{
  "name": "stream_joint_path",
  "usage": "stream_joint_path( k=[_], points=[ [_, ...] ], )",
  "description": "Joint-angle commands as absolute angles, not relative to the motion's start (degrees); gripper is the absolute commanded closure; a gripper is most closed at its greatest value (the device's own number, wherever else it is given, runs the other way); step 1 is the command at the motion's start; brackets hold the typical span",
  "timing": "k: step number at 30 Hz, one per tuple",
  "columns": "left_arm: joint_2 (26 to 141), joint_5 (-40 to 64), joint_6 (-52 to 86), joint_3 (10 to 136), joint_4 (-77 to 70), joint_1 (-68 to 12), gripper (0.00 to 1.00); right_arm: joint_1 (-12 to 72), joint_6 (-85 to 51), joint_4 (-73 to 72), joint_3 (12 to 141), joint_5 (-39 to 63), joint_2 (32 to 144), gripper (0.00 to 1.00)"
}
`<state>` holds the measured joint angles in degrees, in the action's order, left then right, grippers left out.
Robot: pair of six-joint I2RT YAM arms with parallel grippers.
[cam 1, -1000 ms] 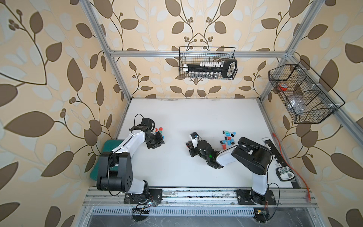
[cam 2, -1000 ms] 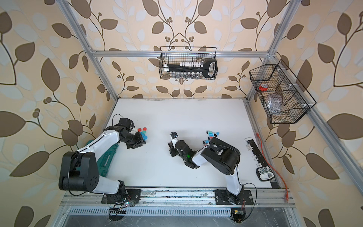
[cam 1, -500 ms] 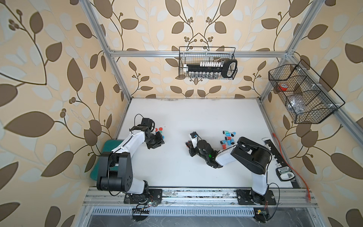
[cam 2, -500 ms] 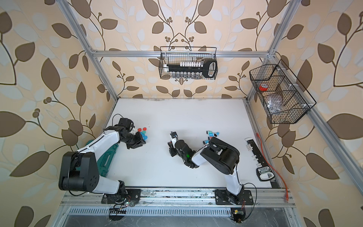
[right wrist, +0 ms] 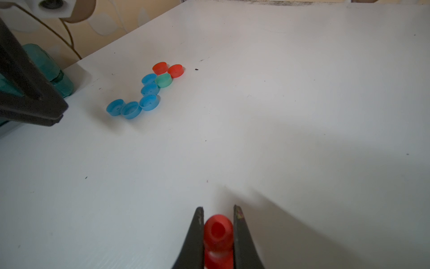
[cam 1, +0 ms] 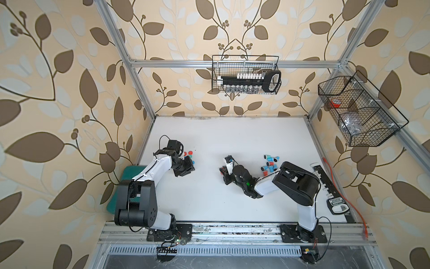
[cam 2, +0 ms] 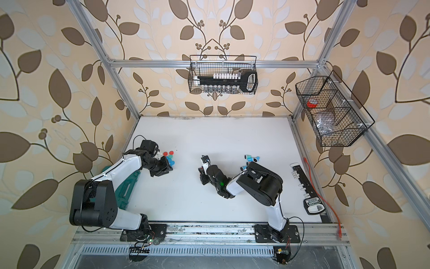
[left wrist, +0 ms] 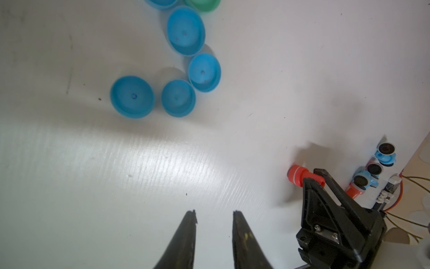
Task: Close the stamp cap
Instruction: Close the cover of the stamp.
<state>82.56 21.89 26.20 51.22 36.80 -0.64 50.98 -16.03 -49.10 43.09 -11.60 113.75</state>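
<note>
Right fingers: the right gripper (right wrist: pixel 218 207) has its fingers (right wrist: pixel 196 235) pressed against both sides of a red stamp (right wrist: pixel 218 235), with only the stamp's width between them.
Red stamp: held low over the middle of the tabletop (right wrist: pixel 302 116); I cannot tell whether a cap is on it.
Left fingers: the left gripper (left wrist: pixel 214 212) shows a narrow gap between its fingers (left wrist: pixel 186 237). Nothing is in the gap, and bare tabletop lies below.
Caps: a chain of blue caps (right wrist: pixel 150 89), a green cap (right wrist: pixel 163 80) and two red caps (right wrist: pixel 160 68) lie near the left gripper, well apart from the red stamp.
Right wrist view only: all the caps together, the red ones included.
Left wrist view only: the red stamp from the side, and loose stamps (left wrist: pixel 364 180) lying beyond the right gripper.
Top views only: both arms reach inward. The held stamp is too small to make out. A teal object (cam 1: pixel 126 172) lies beside the left arm.
</note>
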Motion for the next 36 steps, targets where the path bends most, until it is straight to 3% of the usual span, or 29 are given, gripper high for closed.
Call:
stream_joint_path(
  k=[1,11,16,28,36],
  points=[
    [82.18,21.40,26.98,50.83,36.53,0.04,0.70,50.88,-15.99,-48.57,42.43,-11.99,114.96,1.00],
    [81.65,20.83,26.91,50.80,36.89,0.09,0.66,50.92,-16.56,-49.06,41.37,-11.43,115.05,1.00],
    [81.58,20.79,27.06,50.62,36.82,0.09,0.63,51.28,-17.23,-50.13,40.04,-11.87,114.88,0.81],
    [81.05,20.53,27.17,50.39,36.81,0.07,0.60,52.01,-16.46,-49.44,40.04,-9.93,111.97,0.51],
    [80.43,20.56,27.51,50.41,36.83,0.07,0.60,51.88,-11.62,-41.30,40.95,-12.33,103.94,0.41]
  ],
)
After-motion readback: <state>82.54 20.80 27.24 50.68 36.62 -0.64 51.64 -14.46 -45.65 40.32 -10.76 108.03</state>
